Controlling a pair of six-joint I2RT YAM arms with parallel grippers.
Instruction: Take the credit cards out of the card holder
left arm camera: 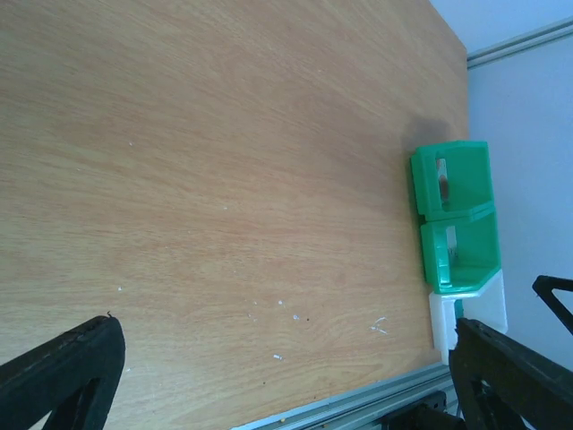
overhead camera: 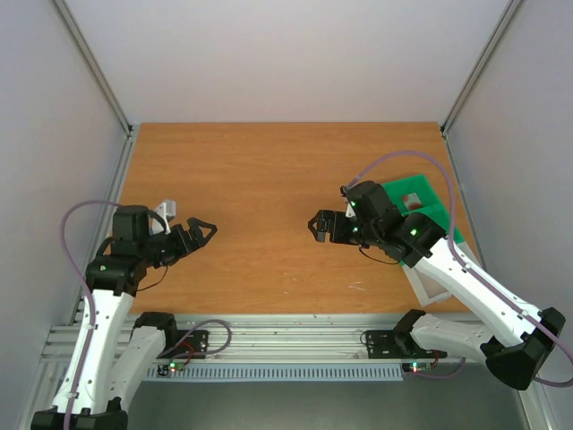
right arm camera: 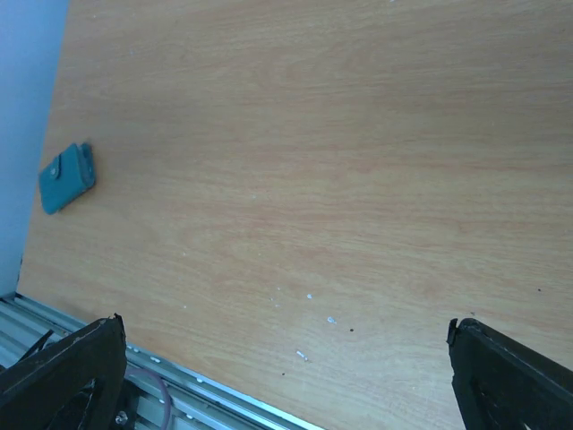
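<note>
Lying closed on the table (right arm camera: 358, 134) is the card holder (right arm camera: 67, 179).

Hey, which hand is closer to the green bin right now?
Right. The right hand hangs just to the left of the green bin, with its arm crossing over the bin. The left hand is far off to the bin's left.

The left gripper (left arm camera: 285, 327) hung spread wide above the wooden table (left arm camera: 224, 161). A green two-compartment bin (left arm camera: 455, 215) sat by the wall (left arm camera: 528, 134), a white piece (left arm camera: 445, 322) touching its end.
</note>
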